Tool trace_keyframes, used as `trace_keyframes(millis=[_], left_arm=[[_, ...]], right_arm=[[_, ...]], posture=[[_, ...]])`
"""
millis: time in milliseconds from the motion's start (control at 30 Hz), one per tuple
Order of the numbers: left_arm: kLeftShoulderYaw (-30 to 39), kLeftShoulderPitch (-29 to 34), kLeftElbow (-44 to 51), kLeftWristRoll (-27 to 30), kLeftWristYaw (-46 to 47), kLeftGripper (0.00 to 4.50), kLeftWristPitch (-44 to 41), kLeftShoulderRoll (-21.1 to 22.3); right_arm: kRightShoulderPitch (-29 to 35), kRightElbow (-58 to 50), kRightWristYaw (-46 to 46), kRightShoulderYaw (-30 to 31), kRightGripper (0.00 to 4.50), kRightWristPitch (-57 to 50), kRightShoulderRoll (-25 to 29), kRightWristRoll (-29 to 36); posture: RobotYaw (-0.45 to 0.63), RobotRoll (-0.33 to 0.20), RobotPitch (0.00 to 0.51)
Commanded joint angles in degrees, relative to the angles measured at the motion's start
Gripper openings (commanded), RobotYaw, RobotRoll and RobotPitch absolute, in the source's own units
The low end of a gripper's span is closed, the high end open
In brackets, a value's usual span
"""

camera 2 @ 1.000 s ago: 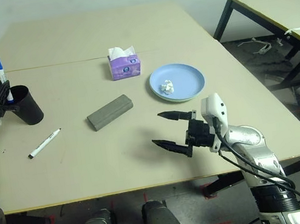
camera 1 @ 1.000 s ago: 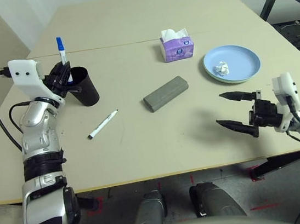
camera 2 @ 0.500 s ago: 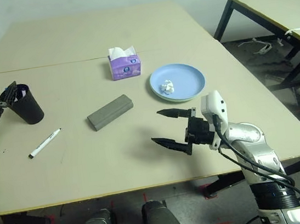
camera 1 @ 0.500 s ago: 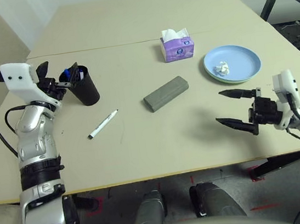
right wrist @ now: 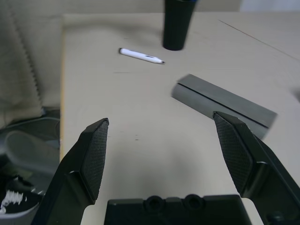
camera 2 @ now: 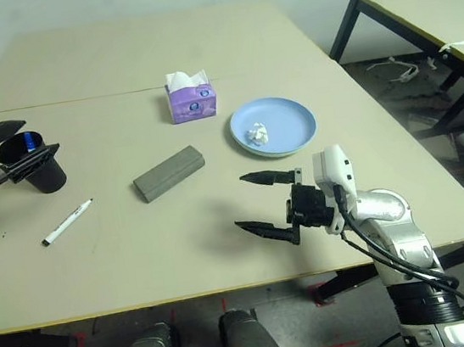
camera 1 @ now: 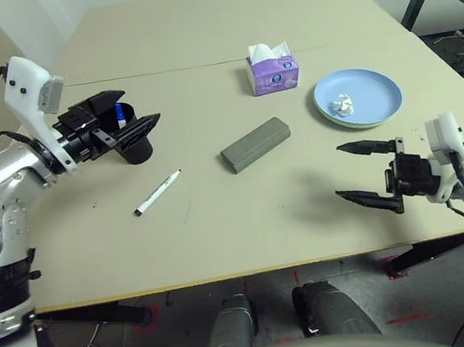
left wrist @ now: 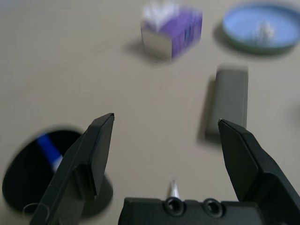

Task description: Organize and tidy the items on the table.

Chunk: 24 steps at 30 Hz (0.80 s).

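While the left hand (camera 1: 126, 119) hangs released just above the black cup (camera 2: 33, 170), its two fingers spread wide, the blue-capped marker (camera 1: 120, 114) stands inside the cup, apart from both fingers. Beside the cup, nearer the robot, the black-capped marker (camera 1: 158, 192) lies flat on the beige worktop (camera 1: 222, 226). At mid-worktop rests the grey glasses case (camera 1: 255, 144). Over the near right edge the right hand (camera 1: 367, 172) hovers released, pointing left toward the case and well apart from it. Beyond that hand sits the blue plate (camera 1: 373, 104) with the white paper wad (camera 1: 342, 106) on it, and a purple tissue box (camera 1: 273, 71) stands farther back.
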<state>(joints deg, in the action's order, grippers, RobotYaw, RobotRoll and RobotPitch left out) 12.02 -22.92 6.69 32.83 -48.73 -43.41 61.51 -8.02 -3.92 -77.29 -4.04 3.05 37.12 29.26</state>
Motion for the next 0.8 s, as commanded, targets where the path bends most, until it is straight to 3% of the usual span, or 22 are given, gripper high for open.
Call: trace_keyframes(millis=[33, 167, 367, 800], left_arm=[[-3.7, 0.9, 1.3, -1.4, -1.6, 4.49, -6.5, 3.8], [-7.1, 2.4, 1.4, -4.0, -3.0, 4.49, -8.2, 6.5], [-11.3, 3.5, 1.3, -6.9, -4.2, 4.49, -8.6, 6.4], [-19.8, -3.4, -4.4, -14.8, -4.3, 4.49, -6.8, -1.2]], right_arm=[[-0.3, 0.5, -3.2, 1.9, 4.50, 3.0, -0.1, -0.4], [-0.7, 0.7, -3.2, 2.8, 4.50, 3.7, -0.4, -1.0], [-0.2, -0.4, -2.6, 3.6, 4.50, 4.2, -0.6, -1.0], [0.5, -1.7, -2.8, 4.2, 4.50, 5.0, 0.2, -1.5]], posture=[[-0.08, 0.000, 0.106], [-0.09, 0.000, 0.107], [-0.10, 0.000, 0.108], [-0.13, 0.000, 0.106]])
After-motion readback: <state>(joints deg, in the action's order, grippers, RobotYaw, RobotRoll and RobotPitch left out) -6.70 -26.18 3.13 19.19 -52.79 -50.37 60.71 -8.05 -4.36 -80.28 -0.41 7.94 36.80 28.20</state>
